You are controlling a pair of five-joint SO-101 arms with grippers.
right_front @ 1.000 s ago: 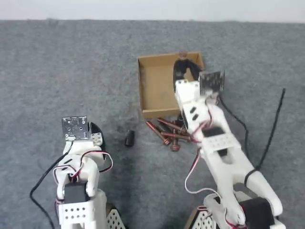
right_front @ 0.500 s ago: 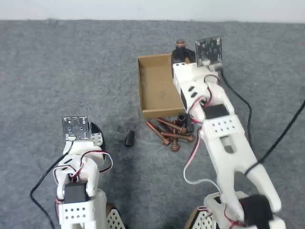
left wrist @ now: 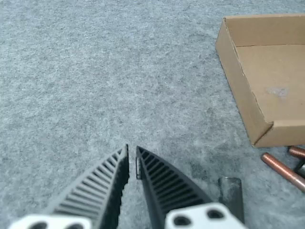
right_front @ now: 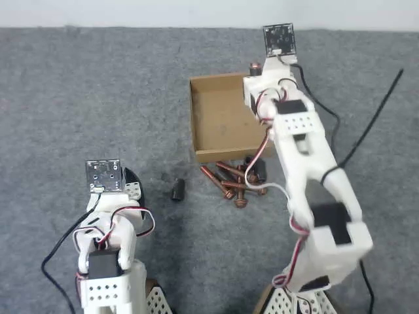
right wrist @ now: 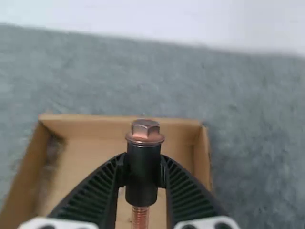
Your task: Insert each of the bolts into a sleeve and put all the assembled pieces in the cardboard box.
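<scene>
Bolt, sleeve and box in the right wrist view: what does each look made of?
The bolt looks like metal, perhaps copper-plated steel, going by its glossy coppery hex head and shank. The sleeve is a matte black cylinder, either plastic or rubber; I can't tell which. The box is plain brown cardboard with a dull surface and a raw cut rim.

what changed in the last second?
The right gripper, jaws clamped on the bolt-and-sleeve piece throughout, moved away from its arm's base as the arm stretched out, from over the right side of the cardboard box toward the box's far edge. Nothing was picked up or let go. The left gripper, the loose sleeve, the bolt pile and the box stayed put.
</scene>
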